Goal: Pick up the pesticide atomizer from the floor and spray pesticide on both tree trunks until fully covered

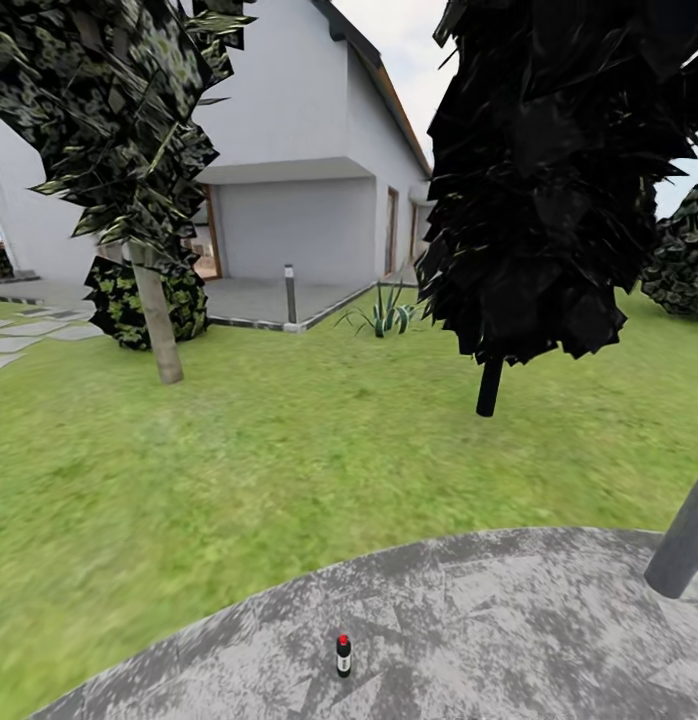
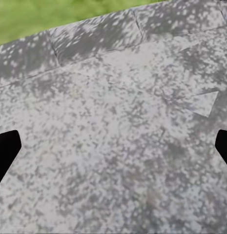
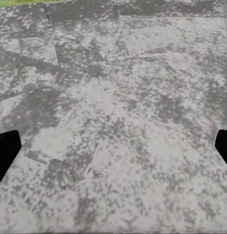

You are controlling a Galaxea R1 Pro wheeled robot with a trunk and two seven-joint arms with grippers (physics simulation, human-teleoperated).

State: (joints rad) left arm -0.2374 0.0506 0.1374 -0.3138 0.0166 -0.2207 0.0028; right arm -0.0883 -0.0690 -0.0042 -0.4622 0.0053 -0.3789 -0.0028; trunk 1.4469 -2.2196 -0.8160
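A small dark spray bottle with a white label band and a red top stands upright on a grey stone patch near the bottom of the head view. Far off to the left rises a tree with a pale, slightly leaning trunk under a mottled green crown. The lawn lies between it and the stone. My left gripper hangs open over speckled grey stone, its black fingertips at the frame's edges. My right gripper is open too, over the same stone, with nothing between its fingers.
A narrow black tree on a thin dark stem stands right of centre. A thick grey column leans at the right edge. Behind are a white house, a short bollard, a spiky plant and a dark bush.
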